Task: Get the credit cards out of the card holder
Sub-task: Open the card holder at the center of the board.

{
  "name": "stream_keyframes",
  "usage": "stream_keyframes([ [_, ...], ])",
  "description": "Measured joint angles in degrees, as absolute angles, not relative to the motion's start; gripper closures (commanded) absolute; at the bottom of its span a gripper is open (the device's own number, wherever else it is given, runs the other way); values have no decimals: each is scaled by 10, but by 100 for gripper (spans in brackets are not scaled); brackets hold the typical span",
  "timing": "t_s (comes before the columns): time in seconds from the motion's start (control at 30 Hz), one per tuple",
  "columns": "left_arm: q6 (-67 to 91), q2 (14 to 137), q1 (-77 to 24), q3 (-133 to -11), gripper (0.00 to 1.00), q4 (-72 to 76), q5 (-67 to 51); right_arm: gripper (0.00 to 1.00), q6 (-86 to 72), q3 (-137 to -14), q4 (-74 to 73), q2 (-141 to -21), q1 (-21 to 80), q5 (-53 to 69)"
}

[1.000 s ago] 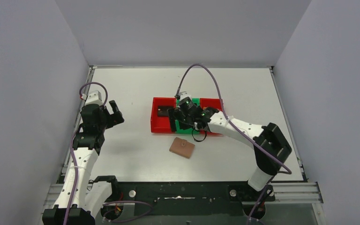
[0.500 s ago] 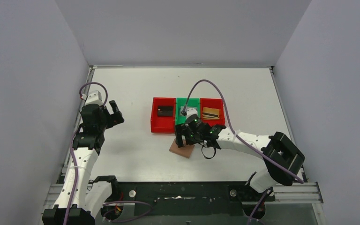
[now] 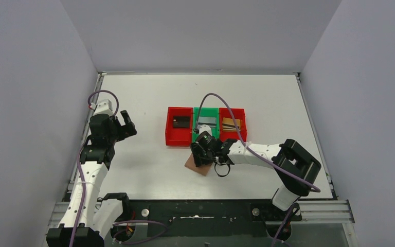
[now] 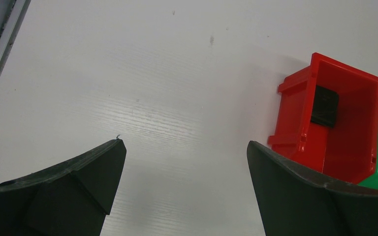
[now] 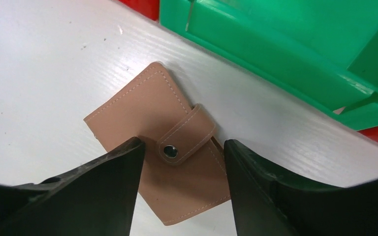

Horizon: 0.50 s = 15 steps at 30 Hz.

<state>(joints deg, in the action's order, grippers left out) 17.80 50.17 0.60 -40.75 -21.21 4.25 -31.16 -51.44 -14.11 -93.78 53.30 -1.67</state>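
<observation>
While your right gripper (image 5: 181,145) hangs open astride the snap tab (image 5: 187,132), the tan leather card holder (image 5: 133,108) lies shut just in front of the green plastic bin (image 5: 275,54); pinch off-centre and it could skid or stay snapped.

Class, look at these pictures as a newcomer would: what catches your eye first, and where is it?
The bright row of bins, red, green, red, stands in the middle of the table with credit cards inside. Just in front of the green one lies the closed tan card holder, with the right gripper open over its snap tab. The left gripper hangs open far off to the left.
</observation>
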Motion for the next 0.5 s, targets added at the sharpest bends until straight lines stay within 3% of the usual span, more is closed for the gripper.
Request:
stream_keyframes([
  [0.13,179,502,6,-408,9,-212,40,52,-330,-514,-147,-937,556,-36],
  [0.3,179,502,6,-408,9,-212,28,49,-410,-499,-148,-914,602,-45],
  [0.4,182,500,6,-407,8,-212,17,41,-452,-469,-133,-881,642,-46],
  [0.5,189,493,6,-407,3,-212,-3,25,-484,-455,-128,-847,693,-70],
])
